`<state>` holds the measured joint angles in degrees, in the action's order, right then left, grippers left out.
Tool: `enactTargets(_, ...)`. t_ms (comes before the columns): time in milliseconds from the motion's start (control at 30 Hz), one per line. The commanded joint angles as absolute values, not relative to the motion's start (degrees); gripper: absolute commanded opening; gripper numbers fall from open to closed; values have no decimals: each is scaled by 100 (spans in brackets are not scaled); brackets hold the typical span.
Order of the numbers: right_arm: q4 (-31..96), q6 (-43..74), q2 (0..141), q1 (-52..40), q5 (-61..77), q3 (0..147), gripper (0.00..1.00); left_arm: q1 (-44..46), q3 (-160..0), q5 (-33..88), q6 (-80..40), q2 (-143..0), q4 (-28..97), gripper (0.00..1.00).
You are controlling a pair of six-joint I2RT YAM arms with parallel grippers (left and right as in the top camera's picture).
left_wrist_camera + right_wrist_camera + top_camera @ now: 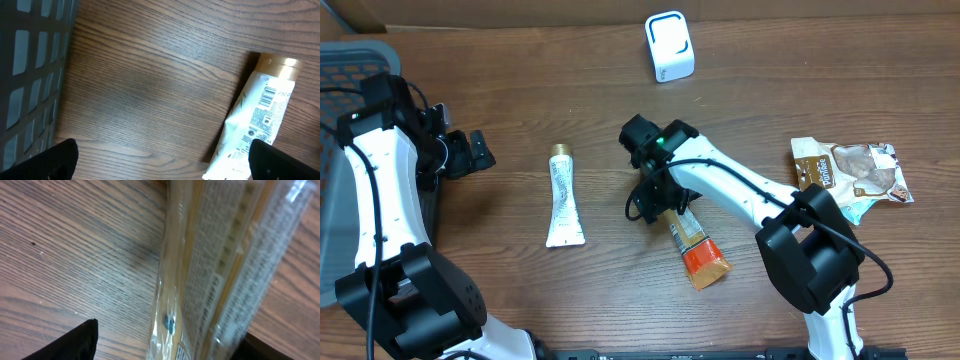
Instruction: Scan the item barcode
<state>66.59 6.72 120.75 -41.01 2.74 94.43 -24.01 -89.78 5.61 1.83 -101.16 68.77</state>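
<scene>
A clear packet with an orange end lies on the wood table, slanting toward the front. My right gripper sits over its upper end. In the right wrist view the packet stands between the fingers of the right gripper; the left finger is clear of it, so the jaws are open. A white tube with a gold cap lies left of centre. My left gripper is wide open beside it with nothing between its fingers; the tube shows by its right finger. A white scanner stands at the back.
A grey slatted basket stands at the far left, and its wall is close to the left gripper. A brown and white snack bag lies at the right.
</scene>
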Motion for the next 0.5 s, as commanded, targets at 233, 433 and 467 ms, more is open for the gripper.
enactTargets(233, 6447, -526, 12245, -3107, 1483, 9408, 81, -2436, -9048, 582, 86, -10158, 6871, 100)
enactTargets(433, 6460, -1221, 12433, -2379, 2635, 9406, 81, -2436, -9048, 582, 86, -10158, 6871, 100)
enactTargets(467, 6462, -1310, 12460, -2292, 2724, 9402, 82, -2436, -9048, 582, 86, -10158, 6873, 100)
